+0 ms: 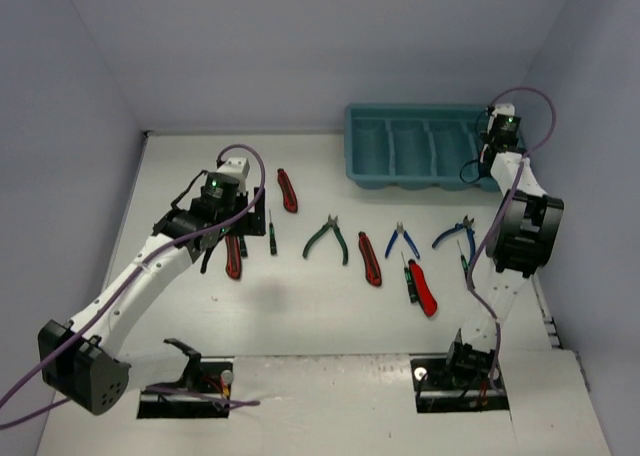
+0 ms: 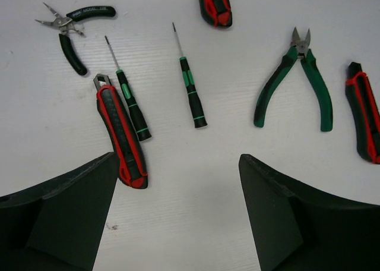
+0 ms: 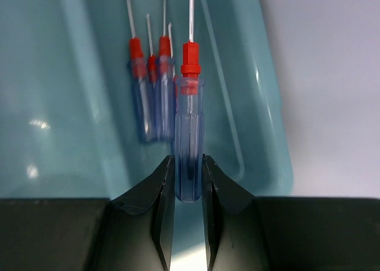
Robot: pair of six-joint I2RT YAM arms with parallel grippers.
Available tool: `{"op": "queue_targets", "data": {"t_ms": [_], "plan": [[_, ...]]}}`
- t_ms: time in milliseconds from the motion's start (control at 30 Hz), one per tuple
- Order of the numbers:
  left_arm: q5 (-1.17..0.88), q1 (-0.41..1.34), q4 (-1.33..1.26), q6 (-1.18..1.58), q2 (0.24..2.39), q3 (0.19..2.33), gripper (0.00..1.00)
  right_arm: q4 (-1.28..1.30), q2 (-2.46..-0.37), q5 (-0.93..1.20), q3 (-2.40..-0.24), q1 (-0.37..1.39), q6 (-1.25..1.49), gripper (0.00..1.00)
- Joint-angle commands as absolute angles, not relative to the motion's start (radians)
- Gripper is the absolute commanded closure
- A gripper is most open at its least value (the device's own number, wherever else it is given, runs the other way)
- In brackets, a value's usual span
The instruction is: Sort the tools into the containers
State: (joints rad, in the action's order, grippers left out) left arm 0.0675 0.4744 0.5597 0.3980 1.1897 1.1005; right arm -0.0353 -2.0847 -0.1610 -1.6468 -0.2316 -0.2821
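My left claw (image 2: 178,159) is spread wide open and holds nothing. It hangs over the white table (image 2: 196,223). In its own camera, a red-and-black knife (image 2: 122,131) lies at 10 o'clock from the gap, just beside the left finger (image 2: 71,211). A green screwdriver (image 2: 132,104) lies right next to that knife. A second green screwdriver (image 2: 191,90) lies at 12 o'clock. The black-handled pliers (image 2: 74,30) sit far off at 11 o'clock. The green pliers (image 2: 294,84) are at 2 o'clock with their handles spread apart.

My right claw (image 3: 189,164) is shut tight on a blue screwdriver (image 3: 189,116). It pinches the bottom end of the see-through handle. The thin metal tip points to 12 o'clock in that camera. The tool is over the teal tray (image 3: 77,104). Four more screwdrivers (image 3: 151,98) lie together in the tray, just at 11 o'clock from the one I hold. I cannot tell if the held one touches the tray floor.

From the top camera, the tray sits at 1 o'clock on the table, by the back wall. My right claw is over its far right slot. Out on the table, three more red knives (image 1: 288,190) (image 1: 370,259) (image 1: 422,288) and two blue pliers (image 1: 402,240) (image 1: 455,234) lie spread out between 11 and 3 o'clock.
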Motion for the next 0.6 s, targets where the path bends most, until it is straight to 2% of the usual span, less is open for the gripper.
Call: {"op": "queue_targets", "data": {"t_ms": [0,100,200,333,567], "plan": [[0.102,0.465,0.542,0.372,1.163,1.109,0.19,-0.076,-2.119,-0.138,-1.766,-0.238,-0.294,0.75],[0.101,0.464,0.546,0.370,1.180,1.115,0.18,-0.074,-2.116,-0.130,-1.790,-0.238,-0.286,0.50],[0.103,0.464,0.550,0.367,1.193,1.127,0.18,-0.073,-2.073,-0.104,-1.788,-0.236,-0.269,0.36],[0.117,0.462,0.548,0.357,1.204,1.137,0.18,-0.071,-1.961,-0.054,-1.720,-0.226,-0.172,0.33],[0.134,0.459,0.549,0.329,1.230,1.156,0.14,-0.067,-1.616,-0.065,-1.355,-0.094,0.036,0.31]]}}
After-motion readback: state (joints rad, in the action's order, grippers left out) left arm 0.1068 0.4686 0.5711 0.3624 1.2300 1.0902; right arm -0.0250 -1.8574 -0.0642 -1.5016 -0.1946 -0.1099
